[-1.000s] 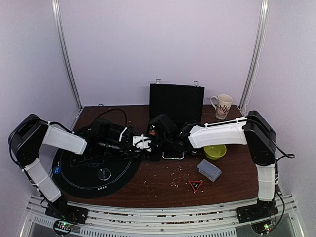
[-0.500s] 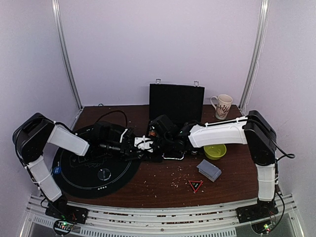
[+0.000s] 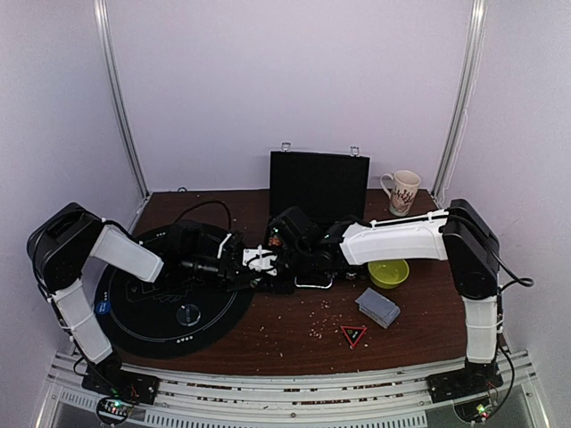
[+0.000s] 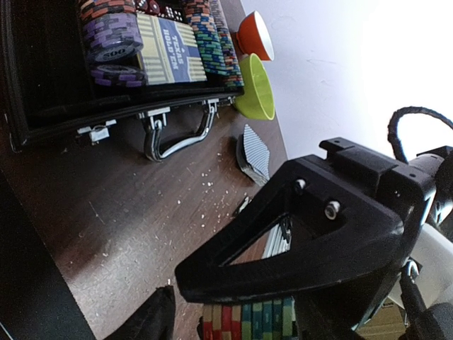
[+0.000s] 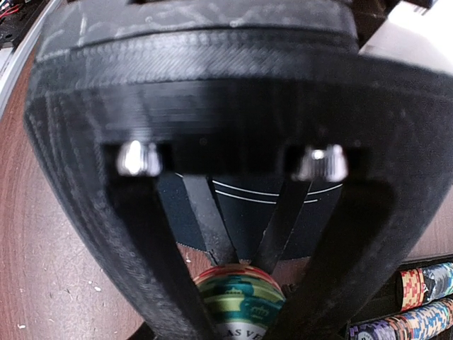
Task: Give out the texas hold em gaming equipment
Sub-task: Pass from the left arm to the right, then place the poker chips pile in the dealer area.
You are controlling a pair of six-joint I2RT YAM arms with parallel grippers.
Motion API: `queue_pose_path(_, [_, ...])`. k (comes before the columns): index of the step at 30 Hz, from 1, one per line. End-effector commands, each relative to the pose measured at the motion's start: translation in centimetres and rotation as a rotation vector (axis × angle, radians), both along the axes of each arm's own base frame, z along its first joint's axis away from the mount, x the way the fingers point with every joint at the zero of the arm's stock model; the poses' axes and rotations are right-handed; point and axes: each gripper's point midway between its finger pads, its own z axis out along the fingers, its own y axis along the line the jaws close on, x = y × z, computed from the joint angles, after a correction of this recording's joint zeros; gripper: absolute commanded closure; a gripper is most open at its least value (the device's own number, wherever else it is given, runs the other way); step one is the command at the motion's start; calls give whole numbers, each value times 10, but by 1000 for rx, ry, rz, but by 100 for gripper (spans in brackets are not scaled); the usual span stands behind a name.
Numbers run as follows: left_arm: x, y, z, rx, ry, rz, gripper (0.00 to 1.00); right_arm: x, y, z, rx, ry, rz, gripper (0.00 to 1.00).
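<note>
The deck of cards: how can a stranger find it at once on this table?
Look at the right half of the brown table. Between the yellow-green bowl and the red triangle lies the deck of cards. It is the only grey-blue rectangular block; its neighbours are round or triangular.

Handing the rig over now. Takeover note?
Grippers: right gripper has its jaws shut on a chip stack, between case and black mat; left gripper is close beside it, open or shut unreadable.
Things: other chips sit in the case; deck of cards lies by the yellow-green bowl; clear disc and blue disc lie on the mat.
Done: discs placed. Left: set down the stack, deal out chips and cards.
</note>
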Motion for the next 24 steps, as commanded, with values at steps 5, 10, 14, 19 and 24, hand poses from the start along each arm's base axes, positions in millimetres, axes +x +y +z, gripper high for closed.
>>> queue_pose_path(5, [3, 3, 5, -16, -42, -8, 35, 2, -1, 8, -21, -13, -11, 100])
queue_pose_path(10, [6, 5, 9, 16, -73, -16, 26, -1, -7, 2, -45, -9, -10, 100])
queue_pose_path(14, [8, 10, 5, 77, -94, -18, 23, -1, -10, 2, -47, -8, -12, 100])
queue_pose_path(19, [13, 33, -7, 135, -72, 31, 23, -5, -13, 0, -49, -1, -5, 100])
queue_pose_path(24, [23, 57, -2, 179, -98, 81, 23, -13, -17, -8, -66, 20, 8, 100])
